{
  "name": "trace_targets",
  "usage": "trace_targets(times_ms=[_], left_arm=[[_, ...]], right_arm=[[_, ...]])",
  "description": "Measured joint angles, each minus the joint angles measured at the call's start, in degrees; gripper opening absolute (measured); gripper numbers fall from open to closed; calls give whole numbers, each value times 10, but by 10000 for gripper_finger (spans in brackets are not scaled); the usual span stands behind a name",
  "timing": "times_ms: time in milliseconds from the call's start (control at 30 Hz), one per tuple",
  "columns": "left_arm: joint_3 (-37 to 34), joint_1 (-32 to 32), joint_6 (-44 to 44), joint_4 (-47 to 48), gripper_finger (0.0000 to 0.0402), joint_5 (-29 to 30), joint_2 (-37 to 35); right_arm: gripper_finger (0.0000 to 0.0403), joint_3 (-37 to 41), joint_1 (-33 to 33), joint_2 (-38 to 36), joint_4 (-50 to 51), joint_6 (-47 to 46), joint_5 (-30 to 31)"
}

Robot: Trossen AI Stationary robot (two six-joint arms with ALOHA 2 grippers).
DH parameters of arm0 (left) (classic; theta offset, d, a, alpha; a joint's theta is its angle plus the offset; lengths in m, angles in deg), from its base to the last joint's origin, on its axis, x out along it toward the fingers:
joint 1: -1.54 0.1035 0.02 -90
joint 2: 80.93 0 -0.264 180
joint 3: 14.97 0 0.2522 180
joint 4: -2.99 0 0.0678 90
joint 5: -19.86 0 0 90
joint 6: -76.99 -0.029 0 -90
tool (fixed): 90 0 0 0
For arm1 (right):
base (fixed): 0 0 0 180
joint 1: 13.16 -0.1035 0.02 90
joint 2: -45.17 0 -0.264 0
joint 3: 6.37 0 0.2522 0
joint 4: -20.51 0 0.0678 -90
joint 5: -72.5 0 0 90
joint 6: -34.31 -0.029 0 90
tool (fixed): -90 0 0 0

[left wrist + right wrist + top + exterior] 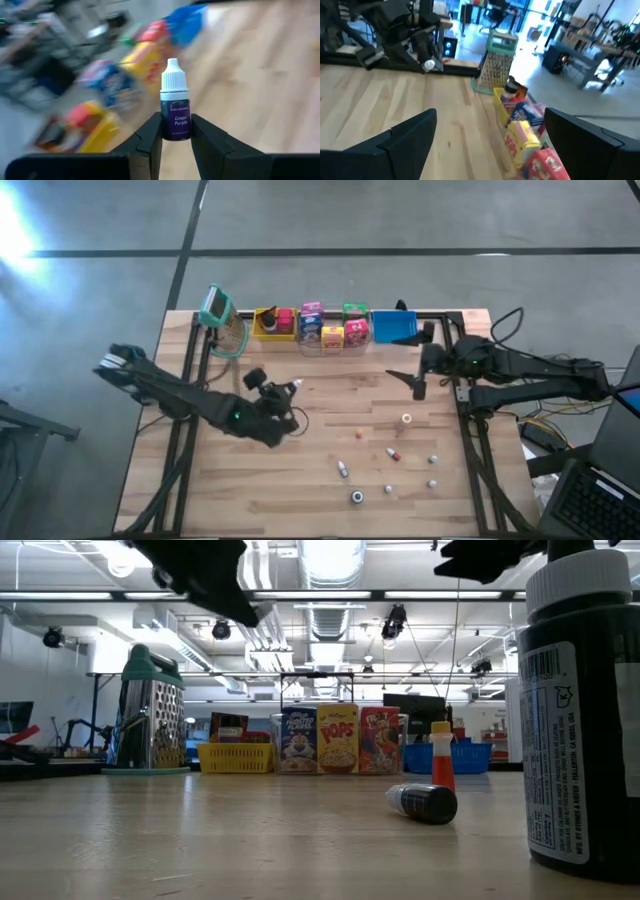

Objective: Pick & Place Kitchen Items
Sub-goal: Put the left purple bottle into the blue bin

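My left gripper (pixel 284 392) is over the table's left middle, raised above the table, and is shut on a small purple bottle (pixel 175 112) with a white cap, labelled "Grape Purple". My right gripper (pixel 416 380) hovers open near the blue bin (pixel 393 327), touching nothing; its fingers stand wide apart in the right wrist view (pixel 490 117). Several tiny bottles stand or lie on the near right of the table (pixel 393 453). Colourful mini boxes (pixel 333 330) stand in the clear bin at the far edge. My left gripper pinches the purple bottle by the lower half of its body (pixel 175 131), one finger (pixel 153 131) on each side. The white cap (pixel 173 75) sticks out past the fingertips, away from the gripper. The bottle is lifted clear of the table.
A yellow bin (pixel 272 323), the clear bin and the blue bin line the far edge, with a metal grater (pixel 222 320) to their left. In the low view a big dark bottle (pixel 580 710) stands close to the camera and another (pixel 425 802) lies on its side. Bare wood lies between the arms.
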Motion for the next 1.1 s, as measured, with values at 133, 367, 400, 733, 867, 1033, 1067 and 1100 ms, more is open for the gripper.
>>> trace_targets(times_ms=[133, 367, 400, 733, 867, 1033, 1067, 1100], left_arm=[[-127, 40, -163, -315, 94, -159, -62], [-247, 124, -232, -612, 94, -370, -96], [-250, 136, -230, -613, 94, -382, -96], [-201, 200, -233, -617, 94, -459, -55], [-163, 201, -284, -618, 94, -467, -19], [-130, 201, -327, -626, 94, -467, 11], [-130, 201, -331, -630, 94, -468, 11], [-132, 201, -335, -637, 94, -467, 11]], right_arm=[[352, 0, 0, 32, -1, -30, -3], [333, 0, -2, 80, -9, -67, -21], [330, 0, -2, 86, -16, -68, -21], [295, -43, -4, 180, -124, -120, -98], [279, -71, -5, 226, -145, -124, -140], [258, -99, -5, 253, -146, -120, -193], [253, -102, -6, 254, -146, -117, -195], [247, -103, -6, 256, -147, -115, -195]])
